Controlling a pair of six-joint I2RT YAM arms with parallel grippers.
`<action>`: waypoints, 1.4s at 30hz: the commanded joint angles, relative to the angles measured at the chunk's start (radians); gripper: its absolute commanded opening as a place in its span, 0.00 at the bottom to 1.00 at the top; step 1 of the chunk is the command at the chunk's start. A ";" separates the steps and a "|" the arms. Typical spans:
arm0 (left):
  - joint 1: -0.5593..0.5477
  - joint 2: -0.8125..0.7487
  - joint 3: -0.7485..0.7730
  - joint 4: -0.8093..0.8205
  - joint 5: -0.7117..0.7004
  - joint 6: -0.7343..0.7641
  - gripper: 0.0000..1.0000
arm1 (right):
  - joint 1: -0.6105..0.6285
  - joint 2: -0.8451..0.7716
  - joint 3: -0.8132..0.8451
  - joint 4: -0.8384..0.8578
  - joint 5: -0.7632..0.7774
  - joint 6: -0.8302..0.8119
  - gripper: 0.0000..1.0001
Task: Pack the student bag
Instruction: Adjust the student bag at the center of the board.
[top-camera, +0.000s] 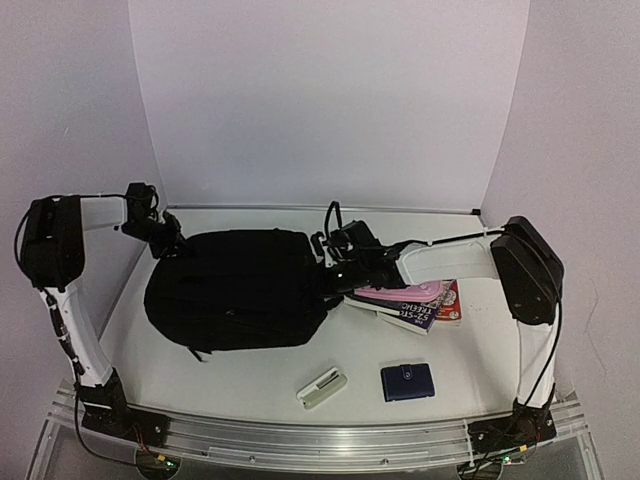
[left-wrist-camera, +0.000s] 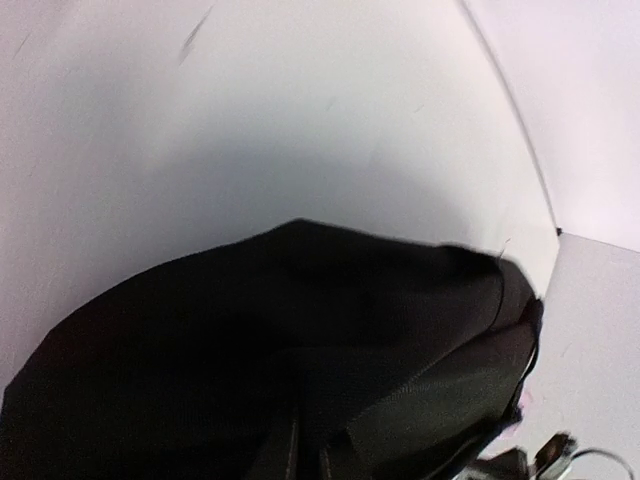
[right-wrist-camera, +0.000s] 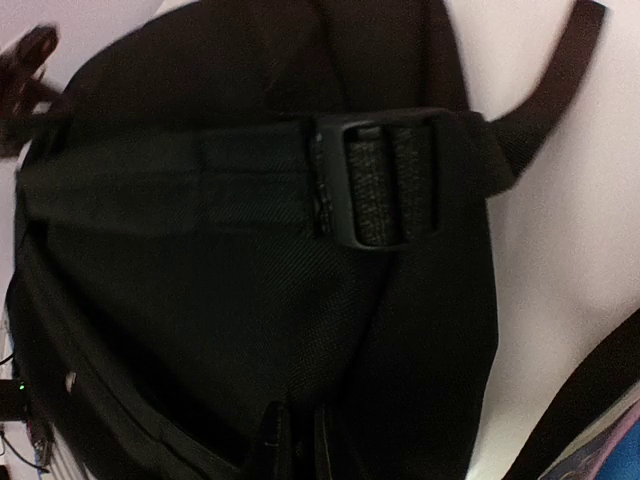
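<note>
The black student bag (top-camera: 235, 290) lies flat on the white table (top-camera: 230, 385), with the left pincer (top-camera: 168, 245) at its far-left corner and the right pincer (top-camera: 335, 278) at its right end. A stack of books (top-camera: 415, 300) sits just right of it. Nearer the arm bases lie a pale slim case (top-camera: 322, 387) and a navy wallet (top-camera: 407, 382).

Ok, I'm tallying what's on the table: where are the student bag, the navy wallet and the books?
student bag (top-camera: 235, 290), top view, middle of its black body.
navy wallet (top-camera: 407, 382), top view, centre of its face.
books (top-camera: 412, 293), top view, pink top cover.
</note>
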 joint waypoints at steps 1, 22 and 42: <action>-0.002 0.173 0.289 0.125 0.145 0.108 0.24 | 0.105 -0.099 -0.059 0.041 -0.031 0.089 0.05; 0.005 -0.564 -0.425 -0.039 -0.266 -0.093 1.00 | 0.173 0.033 0.185 -0.064 -0.030 -0.031 0.63; -0.023 -0.542 -0.844 0.551 0.081 -0.401 0.24 | 0.177 0.169 0.098 0.240 -0.375 0.233 0.59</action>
